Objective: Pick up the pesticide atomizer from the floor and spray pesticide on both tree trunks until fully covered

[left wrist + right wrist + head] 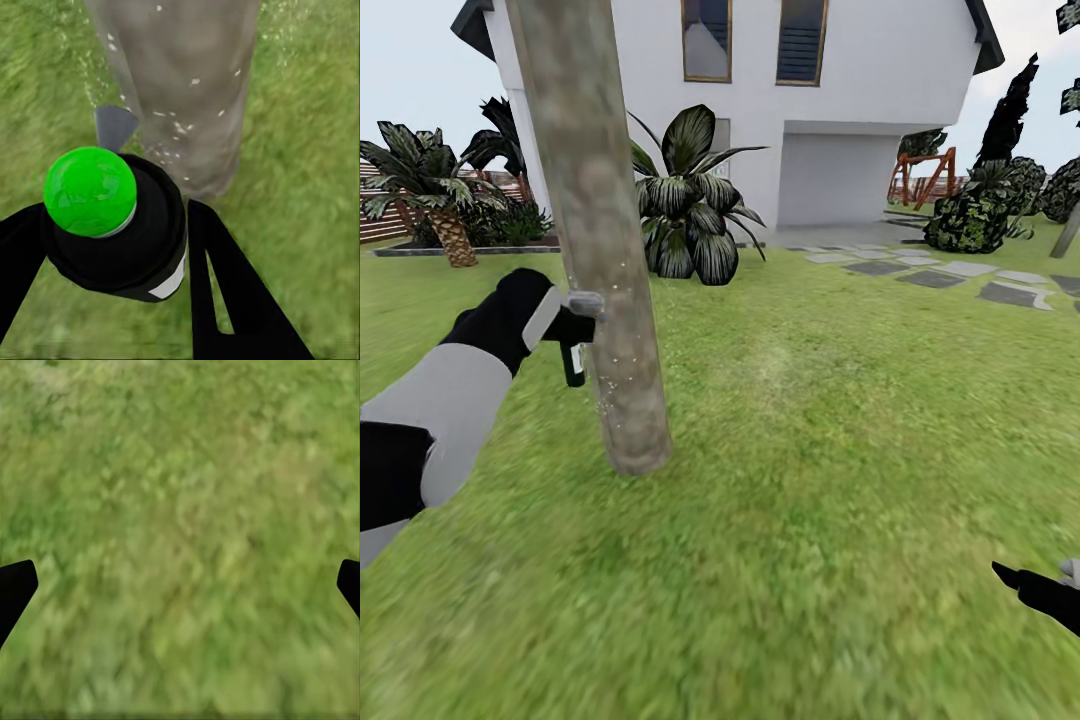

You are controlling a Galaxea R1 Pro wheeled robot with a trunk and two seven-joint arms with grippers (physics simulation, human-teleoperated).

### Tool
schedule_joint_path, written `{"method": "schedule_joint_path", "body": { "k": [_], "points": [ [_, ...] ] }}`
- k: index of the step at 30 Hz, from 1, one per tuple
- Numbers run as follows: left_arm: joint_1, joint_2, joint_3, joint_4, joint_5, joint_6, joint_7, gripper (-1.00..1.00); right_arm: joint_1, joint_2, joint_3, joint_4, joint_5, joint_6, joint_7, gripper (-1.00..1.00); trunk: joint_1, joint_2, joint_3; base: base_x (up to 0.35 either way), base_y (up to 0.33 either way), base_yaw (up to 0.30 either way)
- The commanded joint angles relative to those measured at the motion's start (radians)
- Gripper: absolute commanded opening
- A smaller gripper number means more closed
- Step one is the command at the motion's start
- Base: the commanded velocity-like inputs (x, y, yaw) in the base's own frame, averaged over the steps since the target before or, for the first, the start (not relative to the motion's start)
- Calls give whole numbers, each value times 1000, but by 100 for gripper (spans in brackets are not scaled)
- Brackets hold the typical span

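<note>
Head view: the left gripper (565, 325) is seen raised beside a tree (595, 230), its fingers clamped on the atomizer (576, 345). The atomizer's grey nozzle end lies against or just at the trunk's near side; contact cannot be confirmed. The dark body hangs below the gripper. Whitish pesticide (622, 345) speckles are scattered over the lower trunk near the nozzle. The trunk is rooted in the lawn (810, 480) and tilts slightly. A white house (840, 110) and broad-leaved plants (690, 200) stand behind, with stepping stones (940, 275) on the grass at right.

Left wrist view: the atomizer (124, 232) is held between both black fingers (225, 292), a green cap (90, 191) on its rear end. The trunk (187, 82) is directly ahead, dotted with white speckles (169, 127).

Right gripper (1045, 590): seen low at the head view's right edge. In the right wrist view its fingertips (15, 589) are set wide apart over bare grass (180, 532), nothing between them.
</note>
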Motion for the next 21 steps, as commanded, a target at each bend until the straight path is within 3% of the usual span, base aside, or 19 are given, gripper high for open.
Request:
{"method": "schedule_joint_path", "body": {
  "k": [1,6,9,14,21],
  "points": [
    [2,3,0,47,2,-2,-2,-100,0,0,0,0,0,0,0,100,0,0,0,0,0,0],
    [63,4,-3,167,2,-69,-9,-100,0,0,0,2,0,0,-1,100,0,0,0,0,0,0],
    [116,1,-3,248,4,-181,-11,-100,0,0,0,2,0,0,-1,100,0,0,0,0,0,0],
    [175,0,-3,428,6,-427,-9,-100,0,0,0,3,0,0,-1,100,0,0,0,0,0,0],
    [300,-6,-2,465,10,-571,-8,-100,0,1,0,3,1,-1,-1,100,0,0,0,0,0,0]
  ]
}}
